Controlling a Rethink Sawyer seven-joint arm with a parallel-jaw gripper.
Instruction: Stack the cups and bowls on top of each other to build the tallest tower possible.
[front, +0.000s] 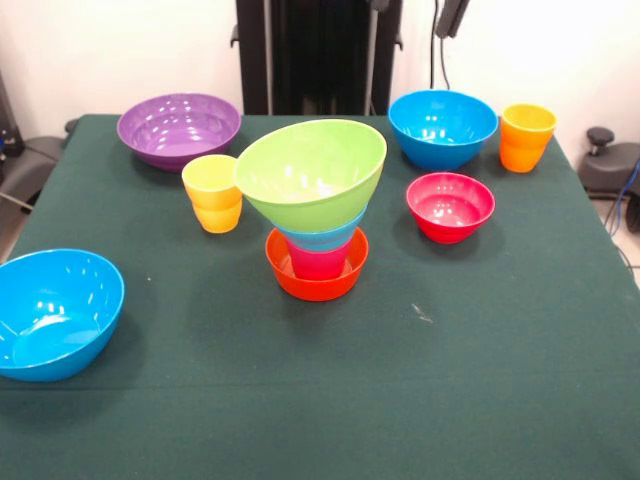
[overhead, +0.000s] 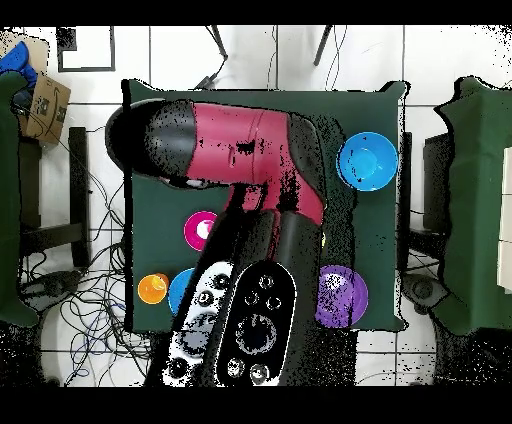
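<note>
While the gripper's state cannot be told, the glossy tower (front: 318, 225) flares to a tilted lime bowl (front: 313, 172).

no readable text, labels, brands, numbers, signs anywhere

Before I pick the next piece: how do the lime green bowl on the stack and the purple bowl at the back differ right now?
The lime green bowl sits on top of the tower and is tilted, its opening leaning toward the camera; the purple bowl rests level on the table, apart from the stack. The green one is raised off the cloth on a light blue bowl; the purple one carries nothing and sits on nothing. Both are large, glossy, round and empty.
</note>
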